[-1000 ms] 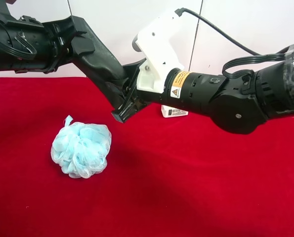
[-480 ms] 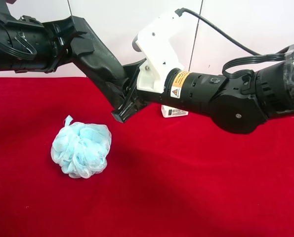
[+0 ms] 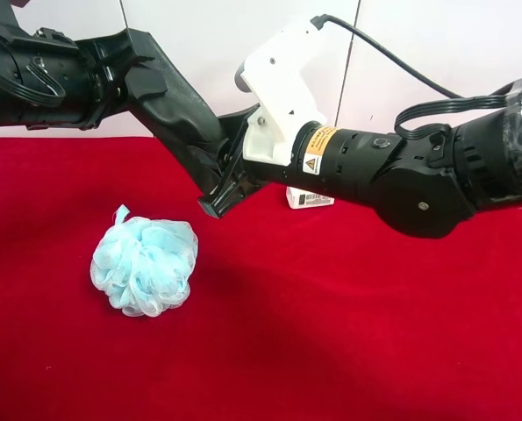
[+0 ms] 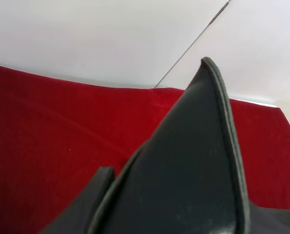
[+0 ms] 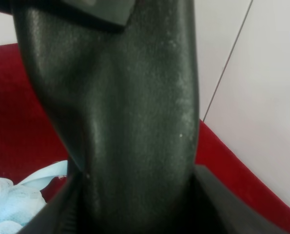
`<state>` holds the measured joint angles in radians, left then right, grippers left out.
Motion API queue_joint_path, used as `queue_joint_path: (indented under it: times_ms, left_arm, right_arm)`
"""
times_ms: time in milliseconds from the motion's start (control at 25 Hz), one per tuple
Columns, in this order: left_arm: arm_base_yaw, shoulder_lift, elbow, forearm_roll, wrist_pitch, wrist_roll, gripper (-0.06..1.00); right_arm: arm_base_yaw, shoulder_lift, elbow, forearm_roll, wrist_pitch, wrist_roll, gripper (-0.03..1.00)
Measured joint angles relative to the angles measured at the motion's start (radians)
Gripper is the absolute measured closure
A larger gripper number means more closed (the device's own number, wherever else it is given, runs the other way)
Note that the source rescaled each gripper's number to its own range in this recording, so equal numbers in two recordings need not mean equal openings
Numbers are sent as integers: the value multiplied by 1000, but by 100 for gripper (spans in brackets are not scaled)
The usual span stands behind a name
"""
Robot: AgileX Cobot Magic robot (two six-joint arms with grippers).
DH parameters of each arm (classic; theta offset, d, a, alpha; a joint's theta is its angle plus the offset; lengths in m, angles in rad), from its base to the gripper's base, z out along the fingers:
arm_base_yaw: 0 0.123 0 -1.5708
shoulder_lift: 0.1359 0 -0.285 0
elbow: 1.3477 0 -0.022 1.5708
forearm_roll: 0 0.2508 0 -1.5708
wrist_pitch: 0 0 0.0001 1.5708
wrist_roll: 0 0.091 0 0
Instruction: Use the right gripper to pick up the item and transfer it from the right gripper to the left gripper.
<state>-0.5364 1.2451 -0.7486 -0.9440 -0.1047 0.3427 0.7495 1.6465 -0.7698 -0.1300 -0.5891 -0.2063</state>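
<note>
Unmoved, matte grey-black item point(image 3: 178, 118) bridges left claw point(image 3: 136, 70) and right claw point(image 3: 228, 181).

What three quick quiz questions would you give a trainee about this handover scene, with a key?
1. True or false: the item lies on the red cloth.
2. Which of these lies on the cloth? A: light-blue mesh pouf; B: green cup; C: yellow sponge.
3. Name the thing partly hidden behind the arm with the orange label.
Key: 1 false, it is held in the air; 2 A; 3 the small white box.
</note>
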Motion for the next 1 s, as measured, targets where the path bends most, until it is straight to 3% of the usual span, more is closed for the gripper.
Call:
queue_joint_path:
  times_ms: [320, 360, 480, 600, 1000]
  left_arm:
    - [0, 0, 0, 1, 4, 0, 86]
    - [0, 1, 0, 7, 4, 4, 88]
    - [0, 2, 0, 9, 3, 7, 90]
    - [0, 3, 0, 11, 4, 9, 90]
    - [0, 4, 0, 13, 4, 11, 91]
  right_arm:
    - [0, -1, 0, -5, 10, 1, 96]
    - [0, -1, 0, -13, 13, -1, 87]
    - [0, -2, 0, -30, 7, -3, 24]
    - [0, -2, 0, -23, 6, 13, 3]
    - [0, -3, 0, 79, 38, 20, -3]
